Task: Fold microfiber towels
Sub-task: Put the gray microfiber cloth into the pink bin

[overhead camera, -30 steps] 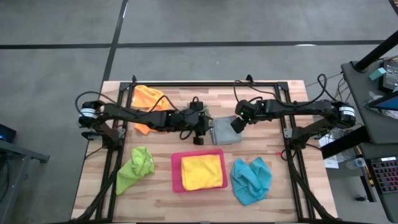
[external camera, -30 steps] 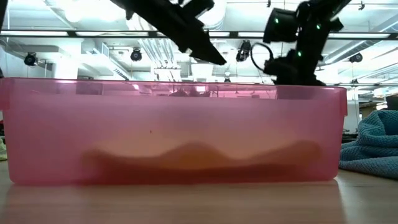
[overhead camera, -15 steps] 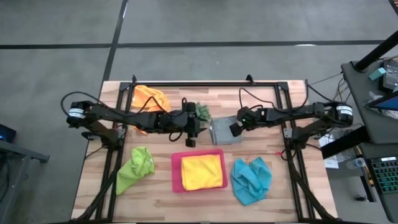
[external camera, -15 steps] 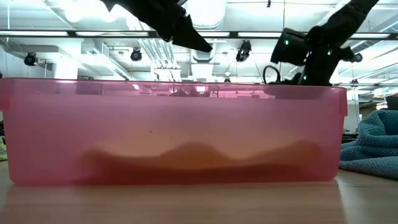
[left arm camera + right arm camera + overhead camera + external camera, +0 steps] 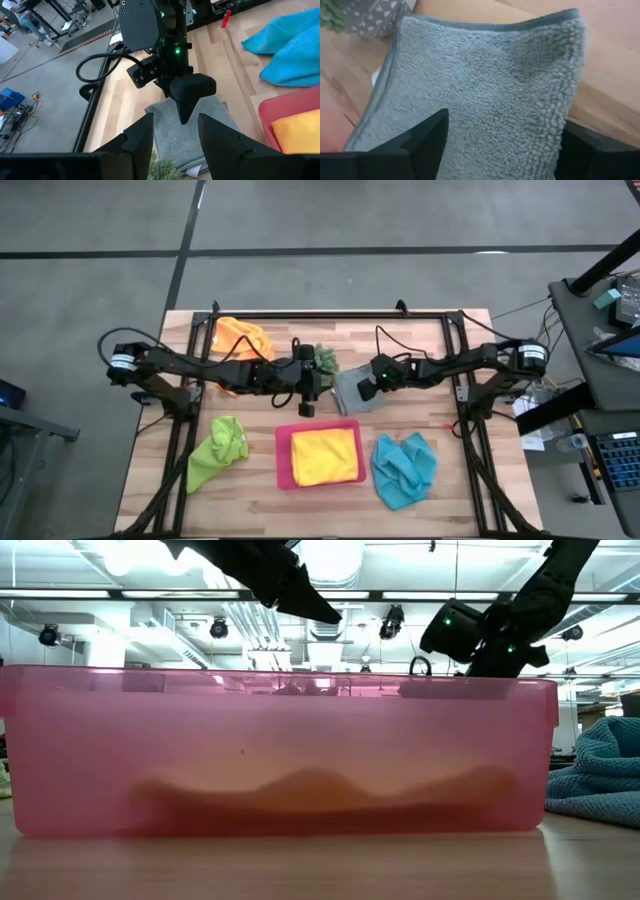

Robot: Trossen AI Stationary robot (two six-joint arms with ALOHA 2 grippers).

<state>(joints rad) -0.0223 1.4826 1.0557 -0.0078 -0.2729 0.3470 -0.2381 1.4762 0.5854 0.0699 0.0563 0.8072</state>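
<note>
The grey towel (image 5: 349, 394), folded to a small pad, lies flat on the wood behind the pink tray (image 5: 283, 456). My right gripper (image 5: 368, 383) slants down over it, open, its fingers (image 5: 427, 137) spread across the towel (image 5: 485, 85). My left gripper (image 5: 175, 137) hangs open and empty above the table, just left of the grey towel (image 5: 192, 132). The yellow towel (image 5: 324, 456) lies folded in the tray. The orange towel (image 5: 240, 338), lime green towel (image 5: 218, 448) and light blue towel (image 5: 404, 468) lie crumpled on the table. My right gripper comes at the grey towel slanting down from the table's right side. One dark fingertip (image 5: 184, 116) stands at the towel's top face near its far right part. Whether the tips touch the cloth, I cannot tell.
A small spiky green plant (image 5: 325, 358) in a grey pot stands just behind my left gripper and left of the grey towel. The black frame's rails (image 5: 330, 315) run along the table's far edge and both sides. In the low view the pink tray (image 5: 280, 750) fills the foreground.
My right gripper has sunk toward the grey towel, moved a little toward the table's left and tipped further down, staying open. My left gripper drew back a little toward the table's left early in the second, uncovering the plant, then kept still.
</note>
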